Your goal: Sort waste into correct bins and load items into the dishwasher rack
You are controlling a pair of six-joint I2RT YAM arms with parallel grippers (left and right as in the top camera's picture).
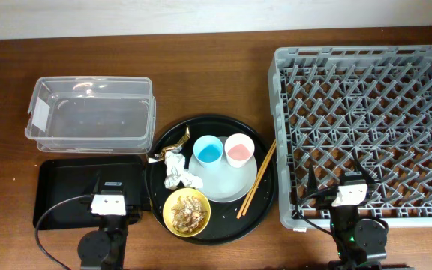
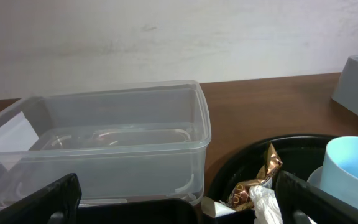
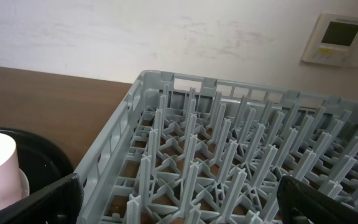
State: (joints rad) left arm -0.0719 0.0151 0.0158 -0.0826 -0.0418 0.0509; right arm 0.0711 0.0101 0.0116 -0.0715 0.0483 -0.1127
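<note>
Left gripper [image 1: 111,199] over the flat tray [image 1: 58,195] and right gripper [image 1: 349,195] over the rack [image 1: 366,112], both at the near edge, gape empty, flanking the round tray [image 1: 265,204], presumably for short reaches.

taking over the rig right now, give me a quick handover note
Left claw and right claw: both open, empty.
On the round tray: tissue, wrapper, yellow bowl with food scraps, blue cup and pink cup on the plate, chopsticks beside it.
Clear tub, flat black tray and rack show nothing in them.
Done: nothing. Left: all sorting and loading.
</note>
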